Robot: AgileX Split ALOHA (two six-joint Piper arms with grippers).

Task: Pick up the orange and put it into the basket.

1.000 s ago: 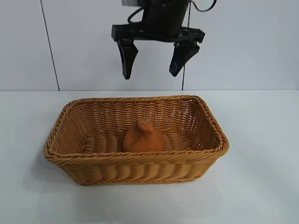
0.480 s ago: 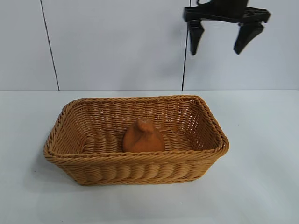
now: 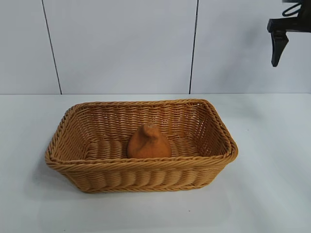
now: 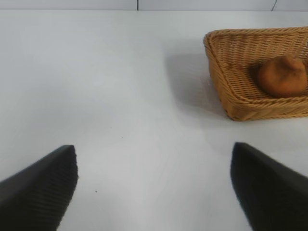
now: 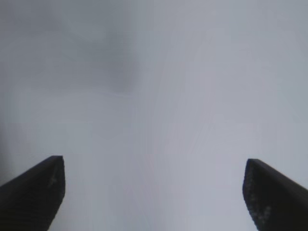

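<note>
One orange [image 3: 148, 142] sat inside the basket [image 3: 141, 167], near its front wall. My right gripper [image 5: 154, 192] hung high w/ fingers spread, empty; left gripper [image 4: 154, 187] also spread, over bare table [image 4: 120, 96].

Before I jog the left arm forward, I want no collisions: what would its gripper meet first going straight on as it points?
Probably just bare table. The open left gripper aims past the basket, which sits off to one side; depth is uncertain.
</note>
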